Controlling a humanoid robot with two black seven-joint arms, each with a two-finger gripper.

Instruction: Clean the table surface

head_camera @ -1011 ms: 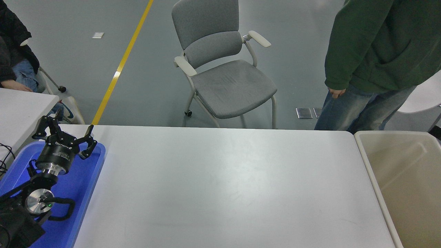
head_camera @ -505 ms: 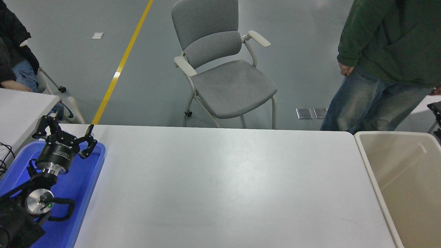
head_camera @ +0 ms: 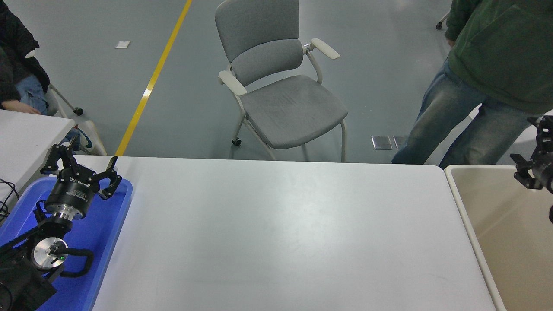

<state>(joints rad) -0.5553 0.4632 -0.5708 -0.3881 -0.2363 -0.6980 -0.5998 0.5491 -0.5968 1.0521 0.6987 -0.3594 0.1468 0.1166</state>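
The table surface (head_camera: pixel 276 233) is a wide white-grey top with rounded corners, and nothing lies on its open middle. My left gripper (head_camera: pixel 82 166) is parked at the lower left over a blue tray (head_camera: pixel 110 220), with its fingers spread open and empty. My right gripper (head_camera: pixel 529 149) comes in at the right edge, above the far end of the beige bin (head_camera: pixel 452 175). It is partly cut off by the picture's edge, and its fingers look spread and empty.
A grey chair (head_camera: pixel 281 99) stands beyond the far edge. A person in a green top and jeans (head_camera: pixel 497 65) stands at the far right, close to the bin. Another person (head_camera: pixel 17 86) sits at the far left by a smaller white table (head_camera: pixel 26 138).
My right gripper has come into view at the right edge over the bin. The standing person has shifted a little to the right. The left arm has not moved.
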